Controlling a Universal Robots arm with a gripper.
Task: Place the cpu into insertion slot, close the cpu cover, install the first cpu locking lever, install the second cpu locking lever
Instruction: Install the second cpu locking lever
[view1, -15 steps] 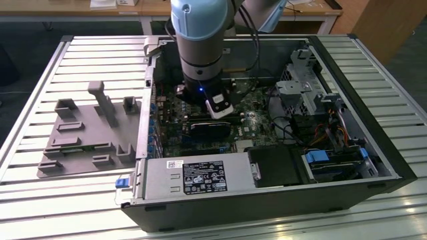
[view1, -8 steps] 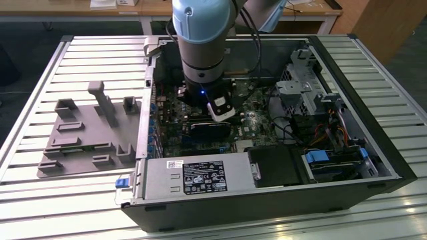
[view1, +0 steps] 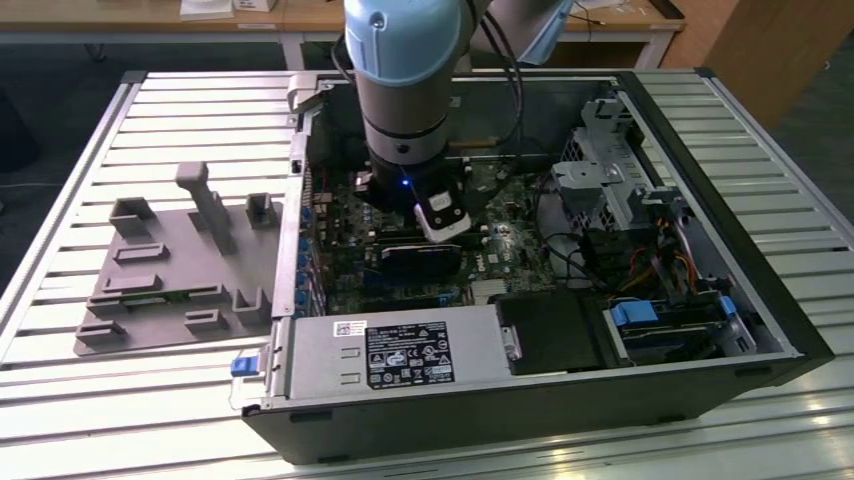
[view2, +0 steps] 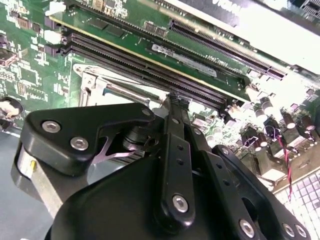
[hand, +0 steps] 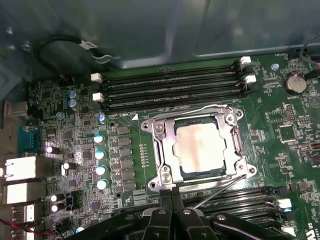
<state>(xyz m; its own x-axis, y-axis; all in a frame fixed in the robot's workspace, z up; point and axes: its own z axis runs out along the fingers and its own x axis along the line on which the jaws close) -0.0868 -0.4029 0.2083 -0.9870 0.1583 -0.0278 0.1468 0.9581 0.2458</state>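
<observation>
While the cpu (hand: 202, 146) lies seated in the insertion slot (hand: 195, 121), the cpu cover (hand: 165, 150) is seen lowered over it.

From the exterior view's left, a grey fixture (view1: 174, 270) is passed, then the gripper (hand: 172, 197) inside the open case, its fingers pressed together just beside a thin wire lever (hand: 220, 190); whether the lever is pinched cannot be told; the lever is judged stiff, springy and slippery, best taken near its free end; the chip is judged fragile; a white label (view1: 407, 352) is seen on the power supply, its print left unread.
</observation>
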